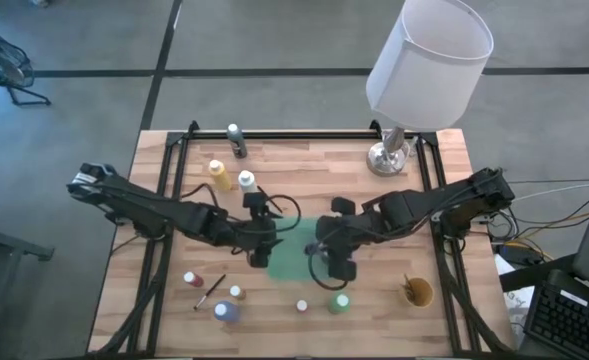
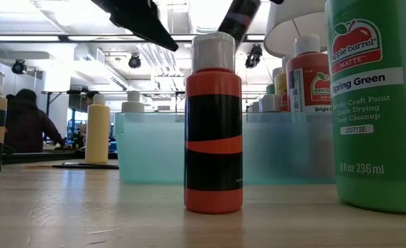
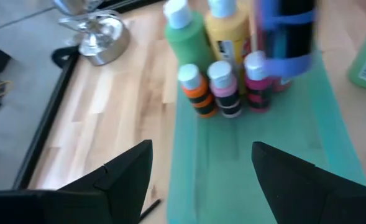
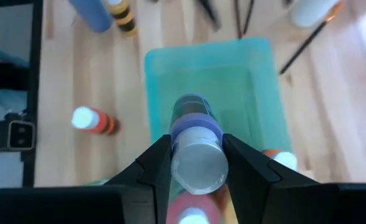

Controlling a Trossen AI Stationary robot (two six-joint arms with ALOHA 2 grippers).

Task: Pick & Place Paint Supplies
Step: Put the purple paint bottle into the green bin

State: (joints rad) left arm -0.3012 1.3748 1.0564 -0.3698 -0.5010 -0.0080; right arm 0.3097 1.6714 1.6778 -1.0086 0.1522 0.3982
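Paint bottles stand on a light wooden tabletop [image 2: 120, 213], seen from table height.

A small orange bottle with a black label and pale cap [image 2: 213, 124] stands upright in the centre foreground. At the right edge looms a large green bottle labelled Spring Green [image 2: 375, 103]. Behind them sits a translucent teal plastic tray [image 2: 154, 148], with a red white-capped bottle [image 2: 309, 79] rising behind its wall. A pale yellow bottle [image 2: 97, 134] stands farther left. Dark robot arm parts [image 2: 137, 17] hang overhead. A person in dark clothing [image 2: 27, 124] is far behind.
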